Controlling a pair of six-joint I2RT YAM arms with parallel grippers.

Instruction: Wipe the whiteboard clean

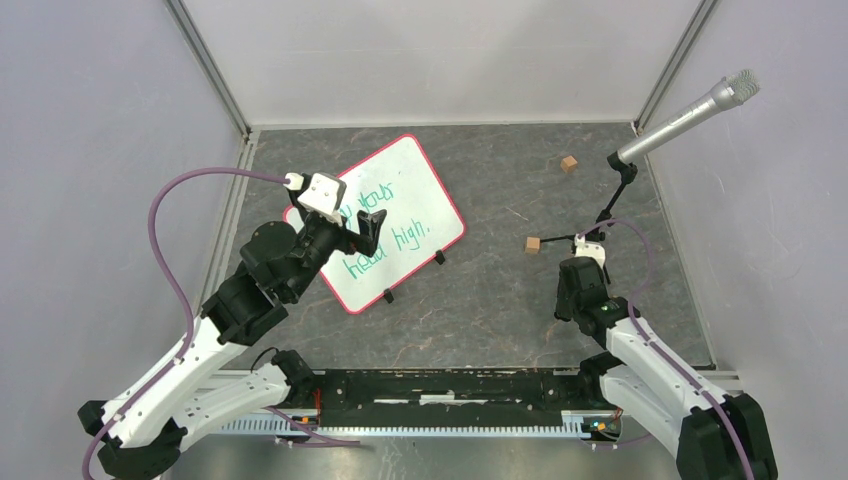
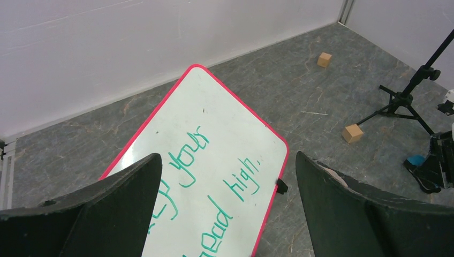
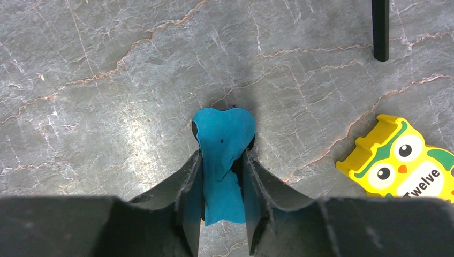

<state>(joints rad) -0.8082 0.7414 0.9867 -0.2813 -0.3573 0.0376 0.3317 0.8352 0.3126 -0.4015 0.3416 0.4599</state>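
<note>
The whiteboard (image 1: pixel 412 190), white with a red rim and black clip feet, lies tilted on the grey floor at centre left and bears green handwriting. My left gripper (image 1: pixel 362 226) is open and hovers over the board's left part. In the left wrist view the board (image 2: pixel 225 118) and its writing lie between the spread fingers of this gripper (image 2: pixel 227 158). My right gripper (image 1: pixel 583 295) points down at the floor to the right, apart from the board. In the right wrist view this gripper (image 3: pixel 222 160) is shut on a blue cloth (image 3: pixel 222 131) that touches the floor.
Two small wooden cubes (image 1: pixel 569 163) (image 1: pixel 533 245) lie right of the board. A microphone (image 1: pixel 700 108) on a black tripod stand (image 1: pixel 612 200) stands at back right. A yellow owl-shaped piece (image 3: pixel 399 163) lies on the floor just right of the right gripper.
</note>
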